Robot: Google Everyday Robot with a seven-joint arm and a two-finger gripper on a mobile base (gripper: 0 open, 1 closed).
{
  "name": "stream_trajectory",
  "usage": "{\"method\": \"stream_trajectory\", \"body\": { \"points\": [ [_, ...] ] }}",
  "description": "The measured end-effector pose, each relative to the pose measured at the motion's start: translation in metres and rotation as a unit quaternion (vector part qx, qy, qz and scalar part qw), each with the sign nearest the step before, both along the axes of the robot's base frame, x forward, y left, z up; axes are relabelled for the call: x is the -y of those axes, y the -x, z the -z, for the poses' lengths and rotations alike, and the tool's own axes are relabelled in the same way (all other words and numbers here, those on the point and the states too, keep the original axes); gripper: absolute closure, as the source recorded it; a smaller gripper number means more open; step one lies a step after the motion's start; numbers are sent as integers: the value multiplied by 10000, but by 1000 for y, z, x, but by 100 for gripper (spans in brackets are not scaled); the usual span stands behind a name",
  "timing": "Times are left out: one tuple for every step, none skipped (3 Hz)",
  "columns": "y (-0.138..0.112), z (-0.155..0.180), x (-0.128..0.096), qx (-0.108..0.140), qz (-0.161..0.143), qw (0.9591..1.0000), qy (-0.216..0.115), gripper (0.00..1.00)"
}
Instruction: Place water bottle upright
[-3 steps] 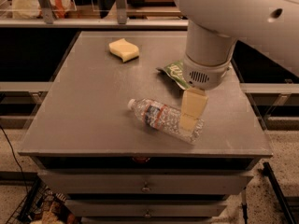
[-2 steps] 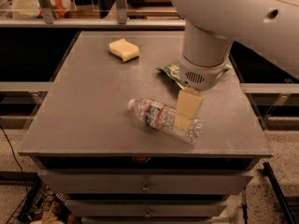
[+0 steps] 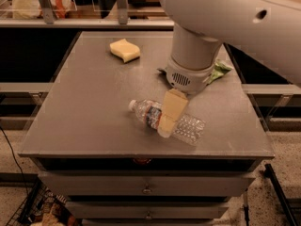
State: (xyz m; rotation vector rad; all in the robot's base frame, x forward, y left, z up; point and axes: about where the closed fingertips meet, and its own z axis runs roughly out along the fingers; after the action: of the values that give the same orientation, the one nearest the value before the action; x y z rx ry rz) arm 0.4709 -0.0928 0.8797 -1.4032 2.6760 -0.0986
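Observation:
The water bottle (image 3: 189, 128) lies on its side near the front edge of the grey table (image 3: 84, 107). It is clear and ribbed, its white cap points left and its dark label band sits near the neck. My gripper (image 3: 167, 121) hangs from the big white arm (image 3: 197, 55) and reaches down over the bottle's middle, just right of the label. It hides part of the bottle's body there.
A yellow sponge (image 3: 124, 50) lies at the table's back left. A green snack bag (image 3: 219, 70) shows partly behind the arm at the right. Drawers (image 3: 146, 187) sit under the table front. A shelf with rails runs along the back.
My gripper has moved left along the bottle, from its base end toward the middle by the label. The bottle has not moved.

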Motion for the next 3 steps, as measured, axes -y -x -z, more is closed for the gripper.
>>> {"method": "stream_trajectory", "body": {
  "points": [
    [3, 5, -14, -34, 85, 9999, -99, 0],
    [3, 15, -31, 1, -21, 9999, -166, 0],
    [-1, 26, -43, -35, -77, 9998, -152, 0]
  ]
}}
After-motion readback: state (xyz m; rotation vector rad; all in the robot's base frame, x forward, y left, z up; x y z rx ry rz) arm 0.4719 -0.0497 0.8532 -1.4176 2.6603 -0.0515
